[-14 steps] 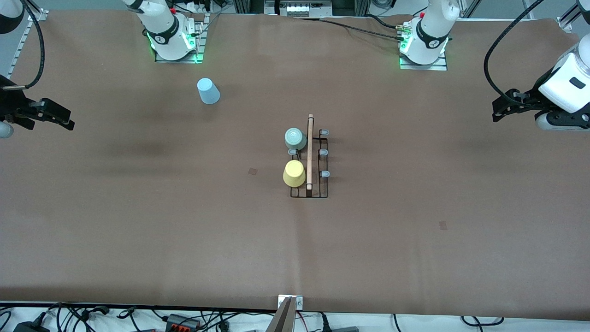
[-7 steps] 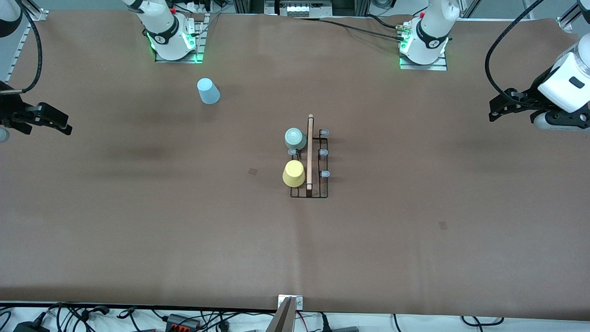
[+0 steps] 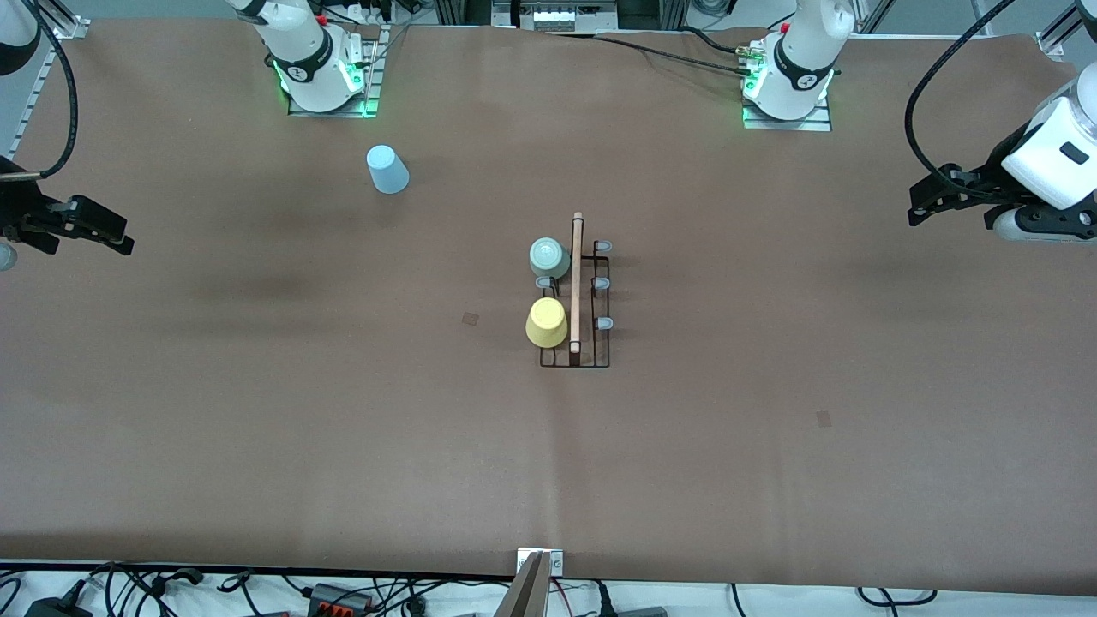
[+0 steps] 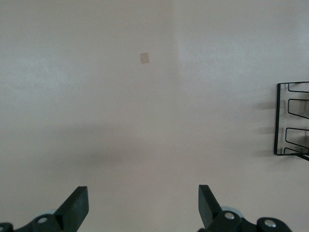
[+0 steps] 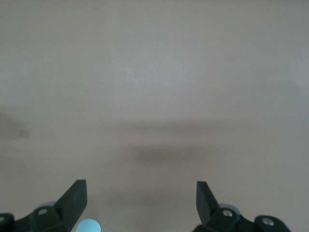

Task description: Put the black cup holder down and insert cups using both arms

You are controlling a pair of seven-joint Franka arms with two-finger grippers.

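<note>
The black cup holder [image 3: 591,347] stands mid-table with its wooden handle [image 3: 576,283] on top; one end of its wire frame [image 4: 289,118] shows in the left wrist view. A pale green cup [image 3: 548,257] and a yellow cup [image 3: 547,322] sit upside down on its pegs toward the right arm's end. A light blue cup [image 3: 387,169] stands upside down on the table near the right arm's base, and its top [image 5: 88,226] shows in the right wrist view. My left gripper [image 3: 917,204] [image 4: 142,205] hangs open and empty over the left arm's end of the table. Over the other end my right gripper [image 3: 120,236] [image 5: 140,198] is open and empty too.
Several pale-blue pegs [image 3: 603,283] on the holder carry nothing. Small dark square marks [image 3: 470,318] [image 3: 824,418] lie on the brown table cover. The arm bases [image 3: 317,77] [image 3: 788,81] stand farthest from the front camera.
My right gripper has drifted slightly toward the front camera. My left gripper has shifted very slightly. Holder and cups have not moved.
</note>
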